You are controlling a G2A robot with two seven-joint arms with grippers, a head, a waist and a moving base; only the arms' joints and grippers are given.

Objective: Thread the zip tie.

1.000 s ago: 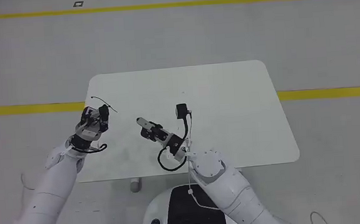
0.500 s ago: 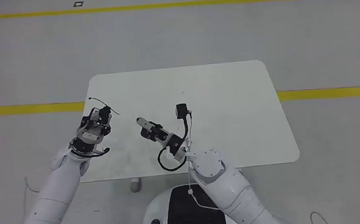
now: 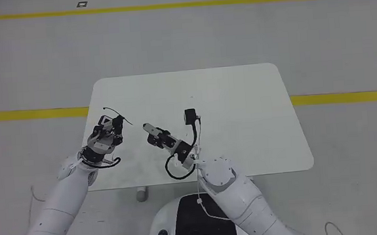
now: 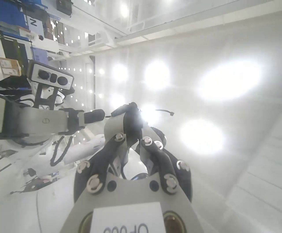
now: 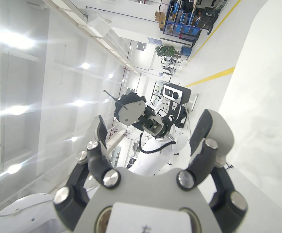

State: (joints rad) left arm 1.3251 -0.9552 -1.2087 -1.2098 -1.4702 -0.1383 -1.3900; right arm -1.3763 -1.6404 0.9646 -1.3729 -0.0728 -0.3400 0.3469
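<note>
Left of centre in the top view, the zip tie (image 4: 165,110) is pinched in the closed left gripper (image 3: 113,124). It is judged light, thin, springy; its free end, possibly the head, is best taken by the wide-open right gripper (image 3: 147,127).

White bench (image 3: 241,114), rectangular top with rounded corners, matte, plain; faint grey smudges on the surface toward 7 o'clock; a small grey base part (image 3: 140,194) sticks out below the bench edge at 7 o'clock; bench stands on a pale grey floor (image 3: 170,40); one yellow floor line (image 3: 30,114) meets the bench at 9 o'clock and comes out again at 3 o'clock; a second yellow line (image 3: 180,5) runs across the floor well beyond the 12 o'clock edge.
</note>
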